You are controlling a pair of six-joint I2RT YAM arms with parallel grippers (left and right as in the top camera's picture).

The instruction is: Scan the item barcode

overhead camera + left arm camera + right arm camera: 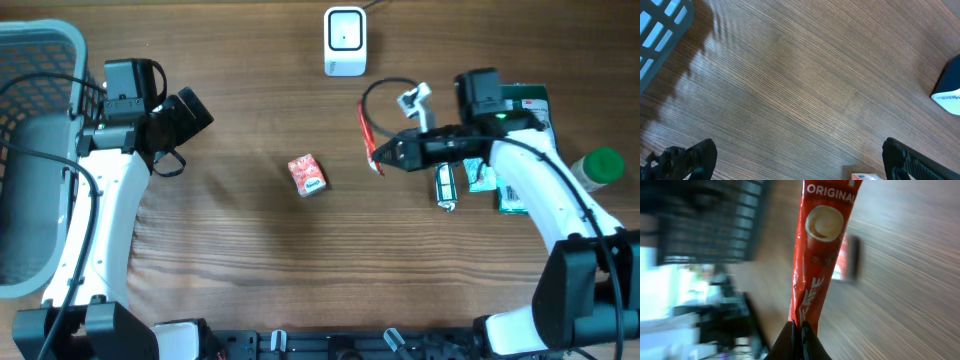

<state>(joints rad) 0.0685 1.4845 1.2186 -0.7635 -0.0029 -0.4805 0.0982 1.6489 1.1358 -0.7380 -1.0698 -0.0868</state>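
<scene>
Right gripper (796, 330) pinches the tail of the red coffee stick (822, 240) — picked up, near the scanner (345, 42) on its robot-ward side, barcode apparently not yet presented. Left gripper (183, 115), spread wide and empty, sits well left of the scanner.

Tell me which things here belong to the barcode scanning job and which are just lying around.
In the job: sachet, held in the shut right end effector; scanner.
Lying about for now: red box, green packs, bottle, basket.
</scene>
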